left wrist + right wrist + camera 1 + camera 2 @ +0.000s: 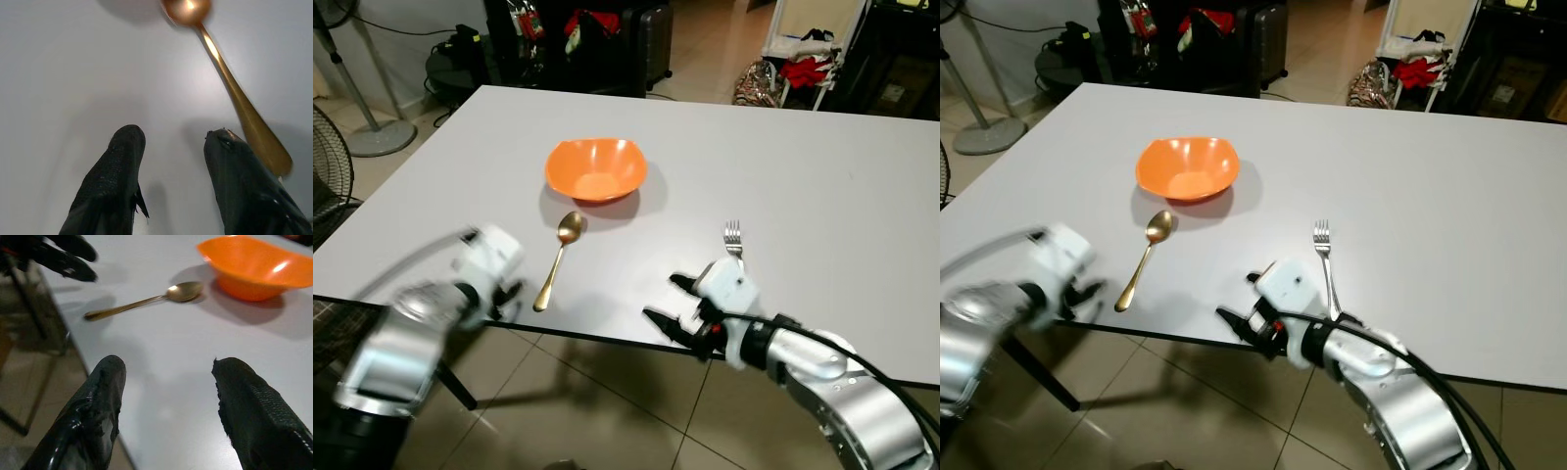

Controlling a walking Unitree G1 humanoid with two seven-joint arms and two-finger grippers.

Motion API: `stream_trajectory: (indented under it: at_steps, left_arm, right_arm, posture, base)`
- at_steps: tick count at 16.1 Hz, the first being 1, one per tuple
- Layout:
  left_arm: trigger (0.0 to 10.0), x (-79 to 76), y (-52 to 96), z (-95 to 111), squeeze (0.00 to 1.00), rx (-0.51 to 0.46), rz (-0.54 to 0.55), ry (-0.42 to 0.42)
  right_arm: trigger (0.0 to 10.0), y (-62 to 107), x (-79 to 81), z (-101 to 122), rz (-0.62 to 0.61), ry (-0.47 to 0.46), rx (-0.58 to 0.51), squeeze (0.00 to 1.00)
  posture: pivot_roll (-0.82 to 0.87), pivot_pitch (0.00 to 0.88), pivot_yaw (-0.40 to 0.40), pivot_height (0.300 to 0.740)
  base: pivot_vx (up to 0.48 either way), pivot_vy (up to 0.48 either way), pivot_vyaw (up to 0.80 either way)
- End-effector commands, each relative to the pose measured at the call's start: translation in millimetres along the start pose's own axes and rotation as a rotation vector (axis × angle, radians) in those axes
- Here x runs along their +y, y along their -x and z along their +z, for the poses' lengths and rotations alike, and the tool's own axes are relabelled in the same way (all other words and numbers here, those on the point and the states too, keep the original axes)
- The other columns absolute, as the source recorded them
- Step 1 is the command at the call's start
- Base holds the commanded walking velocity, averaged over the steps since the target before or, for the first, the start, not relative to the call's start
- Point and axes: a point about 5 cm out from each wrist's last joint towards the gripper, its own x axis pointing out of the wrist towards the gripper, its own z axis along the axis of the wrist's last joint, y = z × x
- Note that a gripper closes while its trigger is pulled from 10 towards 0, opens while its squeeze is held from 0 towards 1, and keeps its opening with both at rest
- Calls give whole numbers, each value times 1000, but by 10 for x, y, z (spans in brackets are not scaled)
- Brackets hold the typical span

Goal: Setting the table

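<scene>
In the left eye view a white table [822, 186] spreads before the robot, with an orange bowl [596, 168] standing toward its middle. A gold spoon [559, 258] lies just near of the bowl, its round end close to the bowl and its handle slanting toward the near edge. A silver fork [733, 237] lies well to the right of the spoon, tines pointing far. The left gripper [505, 297], blurred, sits at the near table edge just left of the spoon's handle end. The right gripper [666, 301] hovers over the near edge, its two black fingers spread apart and holding nothing; the fork lies just beyond and to the right of it, partly behind the white wrist block. A standing fan [352, 78] is on the floor at far left, and bags and clutter line the far side of the room. In the right eye view the same layout appears, with the fork's handle running down beside the right wrist. In the left wrist view the left gripper's fingers [115, 176] are parted and empty above the bare tabletop, and the spoon's handle end lies close beside one fingertip, whether touching cannot be told. In the right wrist view the right gripper's fingers [98, 406] are wide apart over the table edge, with the spoon and the bowl well beyond them and the left gripper's dark fingertips near the spoon's handle end.
</scene>
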Motion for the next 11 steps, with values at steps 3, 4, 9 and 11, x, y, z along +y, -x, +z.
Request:
stream_trajectory:
  at_steps: [3, 4, 9, 11]
  left_arm:
    - [10000, 191, 336, 253, 0, -314, 167, 119]
    - [10000, 179, 423, 236, 0, -323, 223, 212]
    - [10000, -233, 533, 286, 1000, -425, 325, 295]
    - [10000, -243, 528, 329, 1000, -483, 346, 310]
  right_arm:
    - [10000, 67, -91, -3, -293, -89, -74, 0]
    - [10000, 61, -90, -47, -361, -170, -79, 0]
    - [10000, -13, -450, 242, -589, -10, -247, 1000]
    - [10000, 35, -467, 186, -652, -85, -273, 1000]
  posture:
    - [22, 0, 7, 740]
    - [26, 0, 3, 740]
    - [31, 0, -11, 740]
    - [-14, 56, -6, 740]
  base:
    - [0, 0, 0]
    - [0, 0, 0]
    - [0, 0, 640]
    - [0, 0, 800]
